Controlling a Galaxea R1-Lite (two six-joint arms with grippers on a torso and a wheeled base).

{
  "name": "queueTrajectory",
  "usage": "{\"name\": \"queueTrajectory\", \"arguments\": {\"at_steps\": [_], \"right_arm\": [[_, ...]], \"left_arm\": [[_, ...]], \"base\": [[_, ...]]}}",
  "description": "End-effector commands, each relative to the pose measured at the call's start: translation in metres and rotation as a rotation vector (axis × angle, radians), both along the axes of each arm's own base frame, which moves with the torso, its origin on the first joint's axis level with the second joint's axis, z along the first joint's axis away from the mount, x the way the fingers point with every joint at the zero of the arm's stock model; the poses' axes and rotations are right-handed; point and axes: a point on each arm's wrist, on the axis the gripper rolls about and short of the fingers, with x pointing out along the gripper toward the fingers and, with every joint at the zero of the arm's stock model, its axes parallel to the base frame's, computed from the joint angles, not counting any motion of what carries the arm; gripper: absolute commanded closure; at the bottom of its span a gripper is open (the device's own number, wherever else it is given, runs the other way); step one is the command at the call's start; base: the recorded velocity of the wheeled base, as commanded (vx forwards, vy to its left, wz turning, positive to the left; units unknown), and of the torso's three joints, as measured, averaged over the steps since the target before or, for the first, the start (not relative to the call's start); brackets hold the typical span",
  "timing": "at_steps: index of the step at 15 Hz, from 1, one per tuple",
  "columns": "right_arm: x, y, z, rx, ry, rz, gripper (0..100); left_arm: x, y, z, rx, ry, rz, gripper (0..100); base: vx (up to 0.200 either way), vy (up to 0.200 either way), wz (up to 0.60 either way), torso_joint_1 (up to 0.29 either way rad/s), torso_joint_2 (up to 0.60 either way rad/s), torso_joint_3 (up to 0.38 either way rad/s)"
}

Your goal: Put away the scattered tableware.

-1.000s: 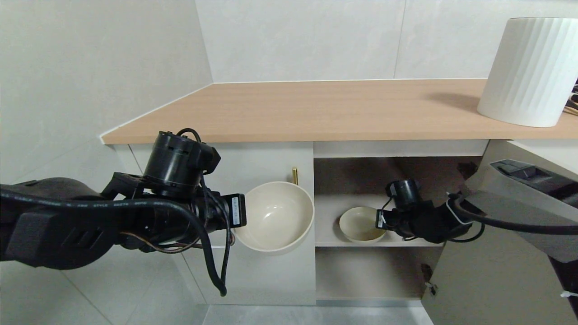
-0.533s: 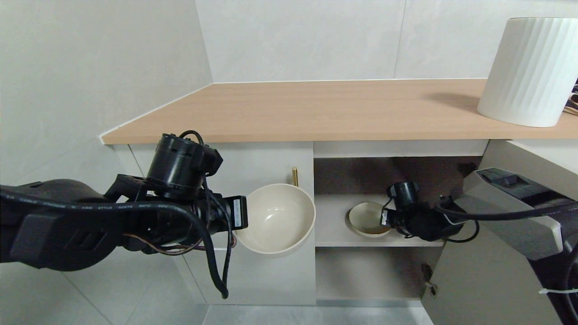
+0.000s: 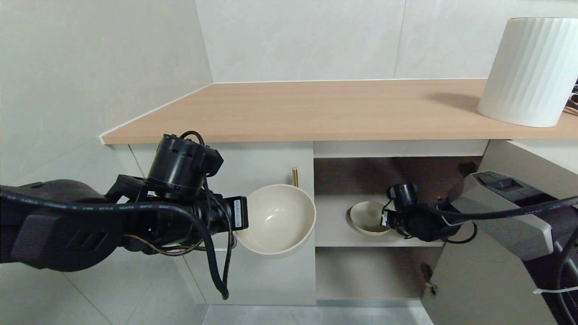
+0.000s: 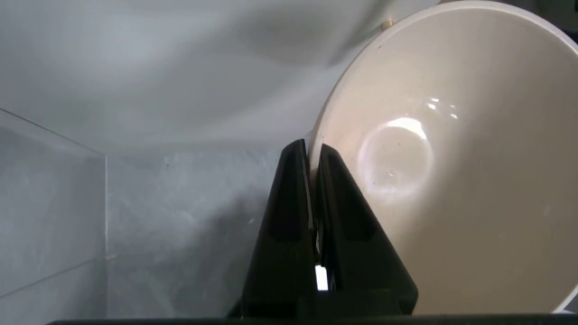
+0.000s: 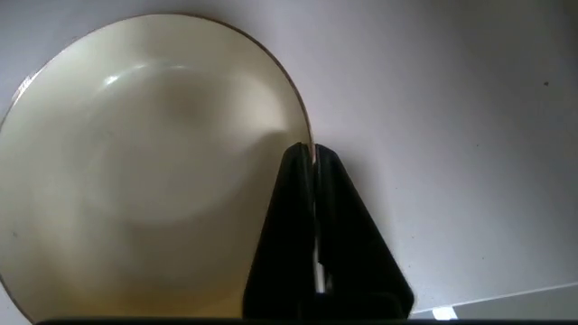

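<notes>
The right end effector (image 3: 384,220) is reaching into the open cabinet (image 3: 397,171) below the desk (image 3: 325,108) and is clenching the right rim of a small cream dish (image 3: 368,217) edge-on, with one finger inside the rim and one outside. The dish is sitting tilted at the middle shelf (image 3: 332,228), left of centre, and the pictures are not showing whether its base is resting on the shelf or hanging just above it. The main risk is arising here: if the end effector is opening while the dish is tilted or off the shelf, the dish is likely to drop, rock on its base, or slide toward the near edge and fall out. A thin rim pinch is also giving little resistance to twisting, so the dish may be pivoting in the grip during any sideways motion. On withdrawal, the inner finger may be catching the rim and dragging the dish out with it. The left end effector (image 3: 240,215) is grasping a large cream bowl (image 3: 276,216) by its left rim, holding it in the air in front of the closed door (image 3: 253,162), just below the brass handle (image 3: 294,175). This bowl is heavier and is hanging from one edge, so slippage is a second hazard, and a move to the right may be striking the handle, the door edge or the right arm occupying the opening.
</notes>
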Motion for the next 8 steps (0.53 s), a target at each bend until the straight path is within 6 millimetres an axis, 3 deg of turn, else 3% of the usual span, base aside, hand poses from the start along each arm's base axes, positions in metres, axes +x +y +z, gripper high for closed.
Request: {"name": "queueTrajectory", "arguments": {"at_steps": [1, 5, 7, 8], "right_arm": [[0.000, 0.000, 0.002, 0.005, -0.004, -0.003, 0], [-0.001, 0.000, 0.004, 0.013, -0.008, -0.008, 0], [-0.009, -0.001, 0.023, 0.019, -0.020, -0.003, 0], [-0.027, 0.001, 0.049, 0.039, -0.027, 0.034, 0]], "left_arm": [[0.000, 0.000, 0.000, 0.000, 0.001, 0.001, 100], [0.000, 0.000, 0.000, 0.000, 0.001, 0.001, 100], [0.001, -0.005, -0.005, 0.009, 0.014, -0.012, 100], [0.001, -0.017, -0.016, 0.027, 0.039, -0.040, 100]], "base": [[0.000, 0.000, 0.00, 0.000, 0.00, 0.000], [0.000, 0.000, 0.00, 0.000, 0.00, 0.000], [0.000, 0.000, 0.00, 0.000, 0.00, 0.000], [0.000, 0.000, 0.00, 0.000, 0.00, 0.000]]}}
